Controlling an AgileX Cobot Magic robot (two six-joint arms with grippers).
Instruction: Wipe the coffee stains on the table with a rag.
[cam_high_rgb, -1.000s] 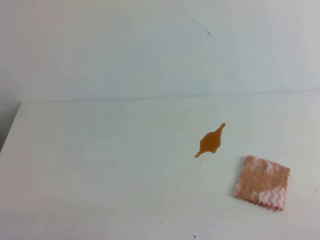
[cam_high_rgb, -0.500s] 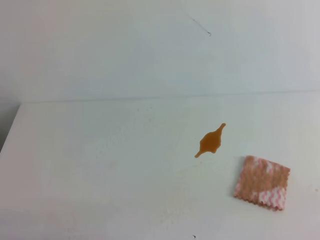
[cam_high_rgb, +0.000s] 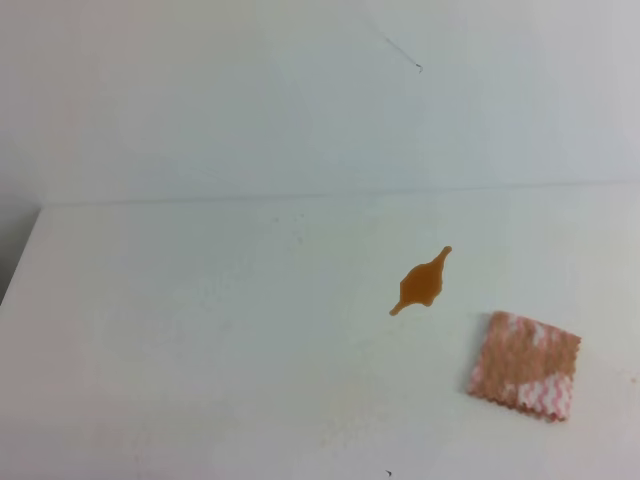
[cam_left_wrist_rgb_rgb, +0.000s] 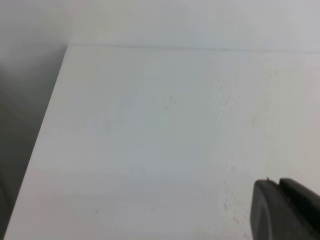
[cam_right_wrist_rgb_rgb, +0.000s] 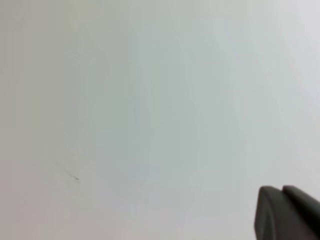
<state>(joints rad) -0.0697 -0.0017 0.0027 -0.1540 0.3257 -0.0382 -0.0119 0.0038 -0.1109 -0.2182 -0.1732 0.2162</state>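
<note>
White tabletop (cam_high_rgb: 180, 330) under a pale wall, nothing else about. Rag (cam_high_rgb: 524, 365) lies flat near the right edge, at 4 o'clock from the stain (cam_high_rgb: 421, 283), close but not touching. Prob. light, soft, floppy; best pinched at a scalloped edge or corner. Pink-white zigzag, mostly tan-brown. Stain amber, diamond w/ thin tails. Left fingers (cam_left_wrist_rgb_rgb: 285, 210) and right fingers (cam_right_wrist_rgb_rgb: 286, 212) both look pressed together, empty, off the rag.

High camera looks down across the table (cam_high_rgb: 200, 330) toward the wall (cam_high_rgb: 250, 100). Left wrist camera sits close over the table's left edge — shared ground. Right wrist camera faces only wall.
</note>
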